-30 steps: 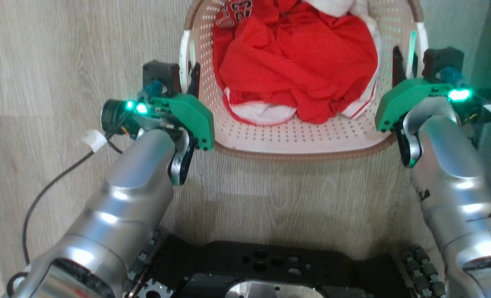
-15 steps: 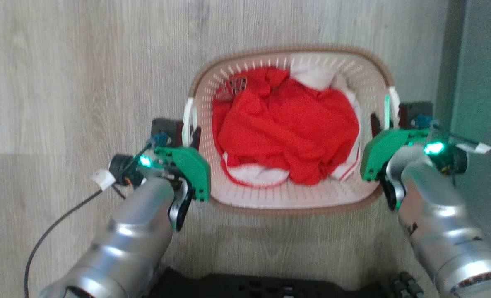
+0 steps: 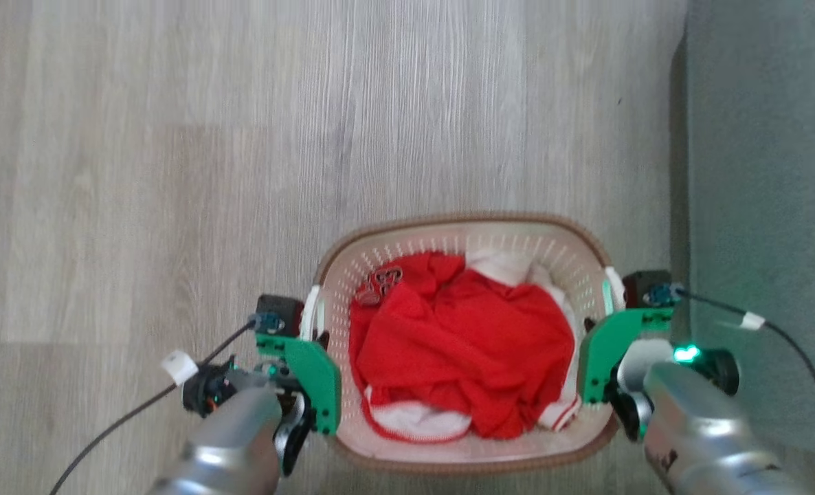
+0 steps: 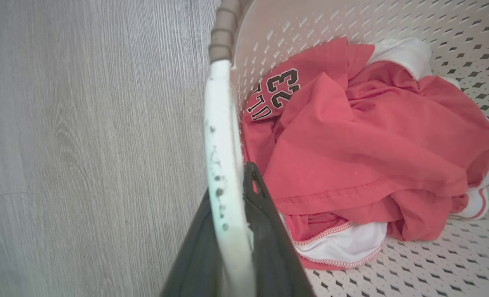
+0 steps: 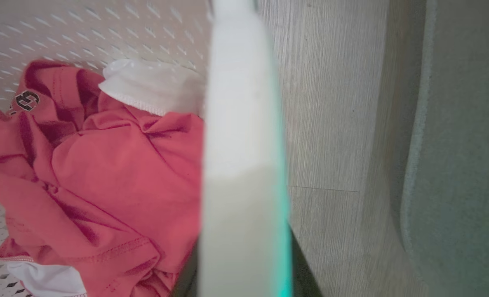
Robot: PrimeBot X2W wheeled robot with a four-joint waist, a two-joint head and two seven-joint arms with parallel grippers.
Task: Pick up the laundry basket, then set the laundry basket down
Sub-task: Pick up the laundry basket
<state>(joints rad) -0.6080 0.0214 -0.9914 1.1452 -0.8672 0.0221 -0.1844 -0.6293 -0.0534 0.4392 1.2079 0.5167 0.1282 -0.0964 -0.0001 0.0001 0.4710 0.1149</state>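
At the basket's 9 o'clock our left hand (image 3: 315, 330) is clamped shut on the left handle (image 4: 222, 136), one dark finger either side of the white bar. The laundry basket (image 3: 449, 221) sits low in the head view, the wood floor (image 3: 174, 172) around it; we cannot tell if its base is off the floor. At its 3 o'clock our right hand (image 3: 607, 313) is nearly closed around the right handle (image 5: 244, 123). We judge both grips taken and the pick-up in hand. Next we must raise both hands together and level, clear of the grey-green surface (image 3: 758, 137) at 3 o'clock, then lower evenly. We count one basket, two handles, two hands, and a heap of red clothes (image 3: 462, 344) with white cloth (image 3: 497, 265); how many garments we cannot tell
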